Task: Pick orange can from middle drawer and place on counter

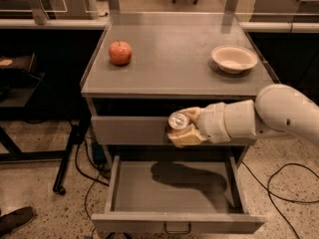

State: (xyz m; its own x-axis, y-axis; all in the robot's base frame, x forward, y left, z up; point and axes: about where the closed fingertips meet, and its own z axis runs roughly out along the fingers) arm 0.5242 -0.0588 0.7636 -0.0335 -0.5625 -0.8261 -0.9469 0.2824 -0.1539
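My gripper (pixel 183 129) is pinching the orange can (pixel 177 120) over the middle drawer (pixel 174 224); gotta clear the counter (pixel 169 63) edge, then land between apple (pixel 120 53) and bowl (pixel 234 59).

On your counter (pixel 174 73), the apple (pixel 120 52) sits at left and the bowl (pixel 234 59) at right, well apart. Below, the middle drawer (pixel 149 195) stands open toward you. The gripper (pixel 182 129), reaching in from the right, clasps the orange can (pixel 178 120) above that drawer, before the upper drawer front (pixel 129 130).
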